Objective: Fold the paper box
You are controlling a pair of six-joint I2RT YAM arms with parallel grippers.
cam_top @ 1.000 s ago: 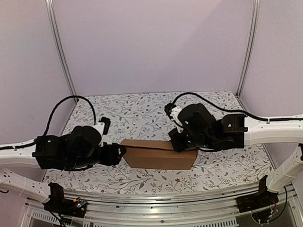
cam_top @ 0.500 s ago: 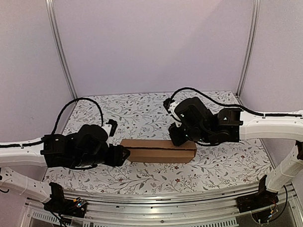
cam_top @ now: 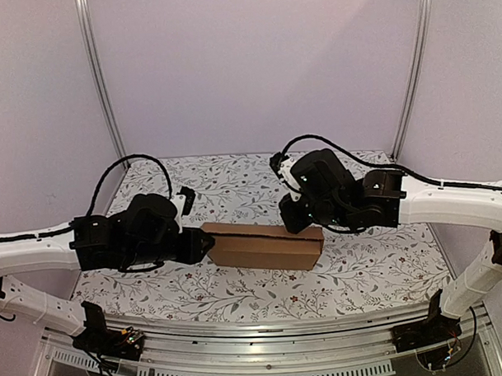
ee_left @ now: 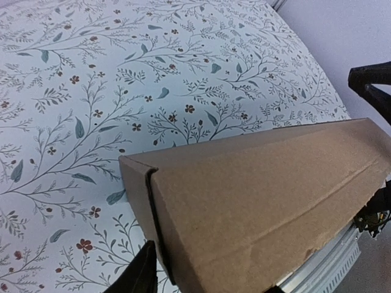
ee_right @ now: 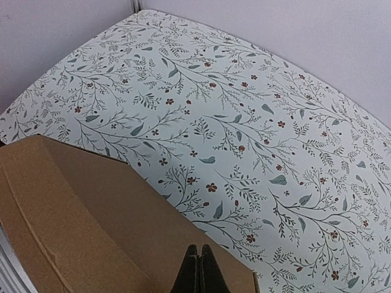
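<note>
The paper box (cam_top: 261, 247) is a closed, shallow brown cardboard box lying across the middle of the floral table. My left gripper (cam_top: 200, 246) is at its left end. In the left wrist view the box (ee_left: 263, 195) fills the space between my spread jaws, and one finger (ee_left: 143, 271) shows beside the end face. My right gripper (cam_top: 295, 222) is over the box's right end. In the right wrist view its fingertips (ee_right: 200, 256) are pressed together, empty, over the box's top (ee_right: 91, 226).
The table (cam_top: 234, 184) has a white cloth with a leaf-and-flower print. Lilac walls with metal posts (cam_top: 99, 86) close in the back and sides. A metal rail (cam_top: 264, 336) runs along the near edge.
The box has shifted slightly toward the back. Both arms have moved a little farther back with it, and the right gripper has risen slightly.
</note>
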